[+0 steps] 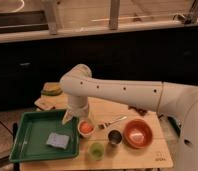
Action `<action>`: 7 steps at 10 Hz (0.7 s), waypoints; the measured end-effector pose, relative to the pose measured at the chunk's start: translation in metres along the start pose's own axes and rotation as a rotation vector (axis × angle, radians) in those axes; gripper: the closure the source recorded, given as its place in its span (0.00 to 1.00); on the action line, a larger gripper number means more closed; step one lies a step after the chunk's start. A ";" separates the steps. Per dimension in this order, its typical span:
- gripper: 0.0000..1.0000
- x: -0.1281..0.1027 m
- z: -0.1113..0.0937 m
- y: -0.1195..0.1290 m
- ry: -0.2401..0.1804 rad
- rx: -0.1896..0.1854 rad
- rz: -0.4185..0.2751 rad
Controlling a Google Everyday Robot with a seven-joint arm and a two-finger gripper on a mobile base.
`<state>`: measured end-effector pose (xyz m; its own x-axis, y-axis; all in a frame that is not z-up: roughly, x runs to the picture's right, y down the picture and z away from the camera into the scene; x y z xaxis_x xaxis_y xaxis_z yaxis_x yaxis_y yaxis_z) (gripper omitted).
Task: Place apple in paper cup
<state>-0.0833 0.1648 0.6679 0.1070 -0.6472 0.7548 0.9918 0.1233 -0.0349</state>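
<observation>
The apple, small and orange-red, sits in the mouth of the pale paper cup, which stands on the wooden table just right of the green tray. My gripper hangs from the white arm, just left of and slightly above the cup, over the tray's right edge. It does not appear to touch the apple.
A green tray holds a blue sponge. A translucent green cup, a dark metal cup and a large orange bowl stand near the front. Cutlery lies behind them. A yellow-green sponge lies at the back left.
</observation>
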 end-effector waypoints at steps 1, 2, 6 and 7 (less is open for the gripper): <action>0.20 0.000 0.001 0.002 0.001 -0.002 0.005; 0.20 0.001 0.002 0.003 0.002 -0.004 0.008; 0.20 0.001 0.002 0.004 0.003 -0.004 0.010; 0.20 0.001 0.002 0.004 0.003 -0.004 0.010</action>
<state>-0.0797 0.1660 0.6697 0.1171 -0.6482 0.7524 0.9909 0.1269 -0.0449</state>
